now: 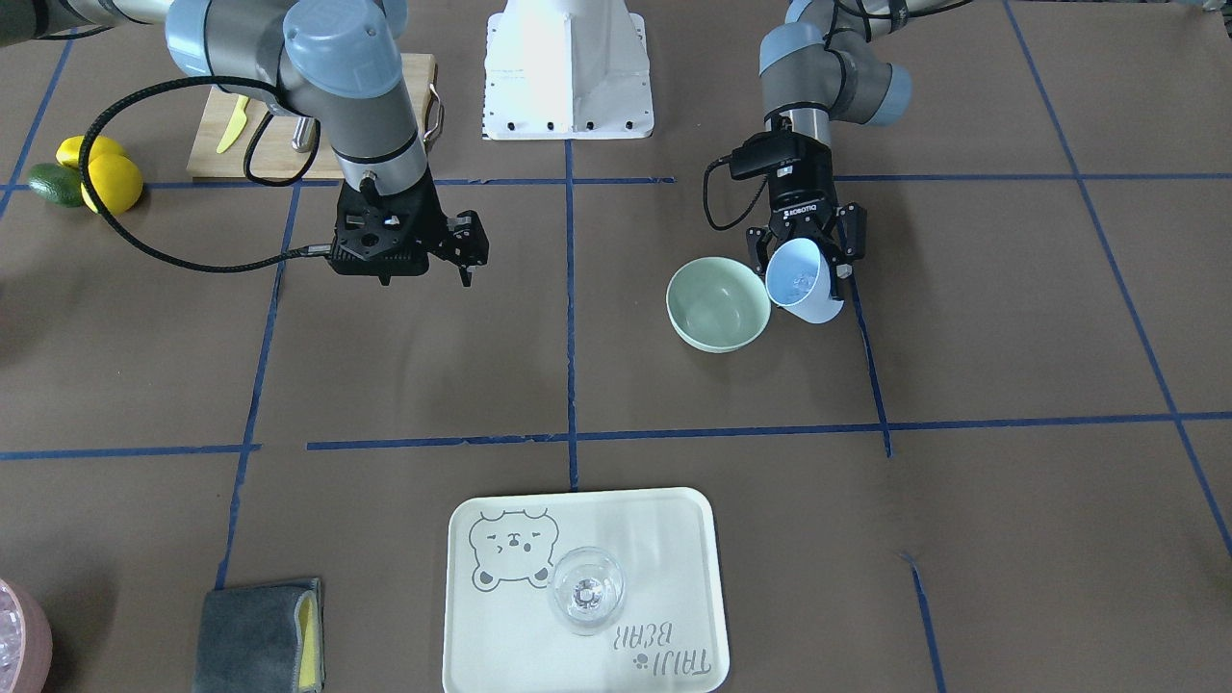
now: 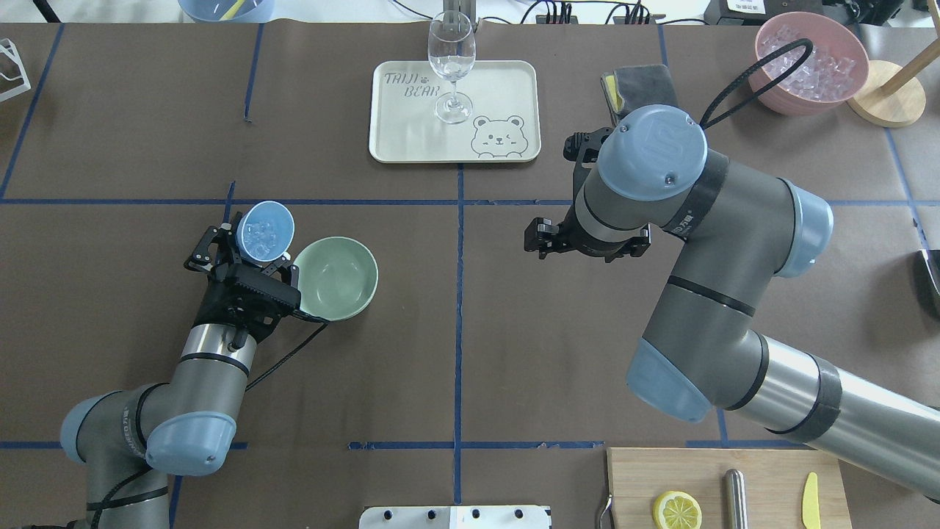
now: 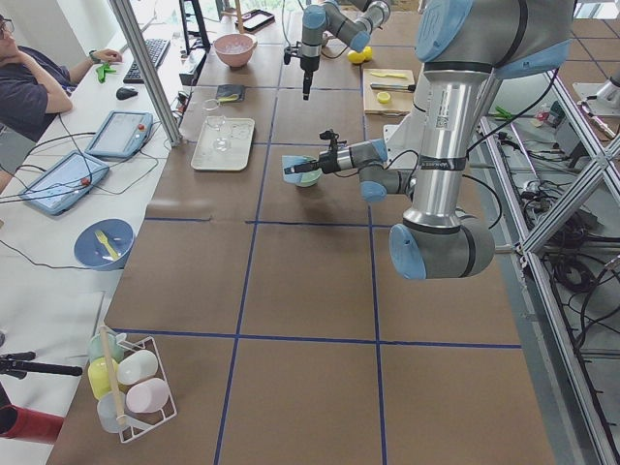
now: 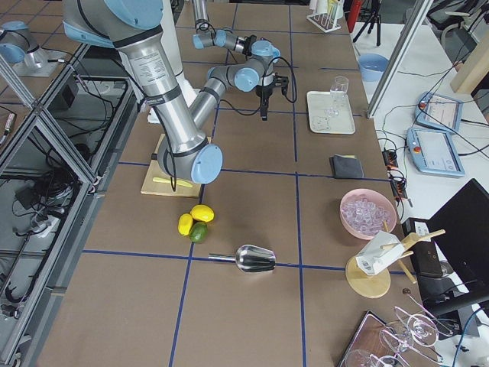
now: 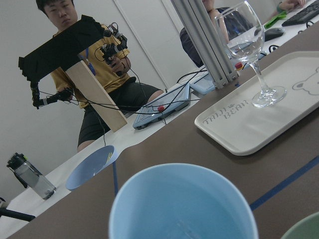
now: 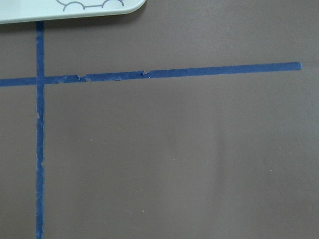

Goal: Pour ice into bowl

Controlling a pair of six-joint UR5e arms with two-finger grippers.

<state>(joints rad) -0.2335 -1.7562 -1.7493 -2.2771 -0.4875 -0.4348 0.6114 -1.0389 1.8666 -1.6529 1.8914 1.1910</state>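
My left gripper (image 2: pixel 246 257) is shut on a light blue cup (image 2: pixel 265 231), held tilted just beside the pale mint-green bowl (image 2: pixel 336 278). Small clear ice cubes (image 2: pixel 262 234) lie inside the cup. The bowl (image 1: pixel 718 303) looks empty, and the cup (image 1: pixel 801 279) leans toward its rim. The cup's rim (image 5: pixel 182 199) fills the bottom of the left wrist view. My right gripper (image 2: pixel 534 239) hangs above bare table to the right of the centre line; its fingers are wide open and hold nothing.
A cream tray (image 2: pixel 507 88) with a wine glass (image 2: pixel 451 66) stands at the far middle. A pink bowl of ice (image 2: pixel 808 62) and a folded grey cloth (image 2: pixel 639 82) are far right. A cutting board (image 2: pixel 764 488) with a lemon half and a knife lies near right.
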